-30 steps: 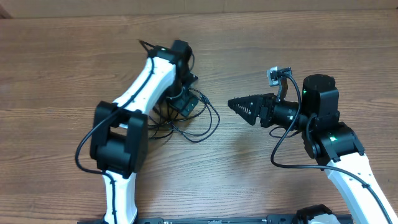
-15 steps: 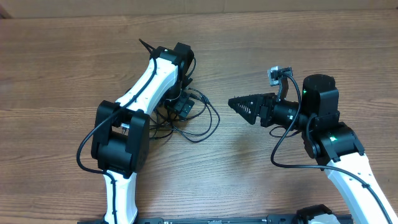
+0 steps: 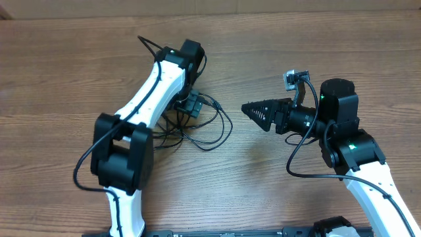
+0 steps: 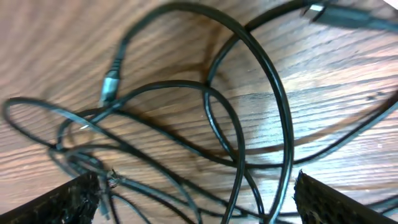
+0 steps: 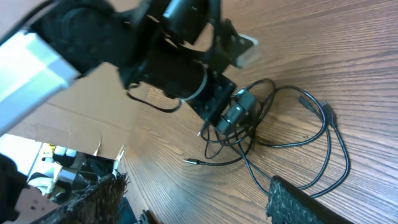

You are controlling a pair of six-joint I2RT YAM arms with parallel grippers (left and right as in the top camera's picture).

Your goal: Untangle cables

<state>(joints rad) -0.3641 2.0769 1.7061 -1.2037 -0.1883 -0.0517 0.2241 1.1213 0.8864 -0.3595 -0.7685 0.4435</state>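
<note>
The cables (image 3: 229,125) lie in a loose tangle of thin black loops on the wooden table, left of centre. My left gripper (image 3: 192,105) points down onto the tangle's upper left part. In the left wrist view the cables (image 4: 278,106) fill the frame, one with a silver plug tip (image 4: 111,84), and my left gripper (image 4: 199,205) stands open with several strands running between its fingers. My right gripper (image 3: 253,112) hovers open to the right of the tangle, apart from it. From its wrist view the cables (image 5: 249,127) lie ahead of the right gripper (image 5: 199,205), beyond its fingertips, with nothing between them.
The wooden table (image 3: 66,79) stretches bare-grained around the tangle. The left arm (image 3: 154,85) slants over the table left of the cables. A thick black robot cable (image 3: 293,164) loops beside the right arm. The table's far edge (image 3: 263,12) runs along the top.
The left arm has swung a little to the left and its gripper has shifted slightly up over the tangle. The right arm has stayed put.
</note>
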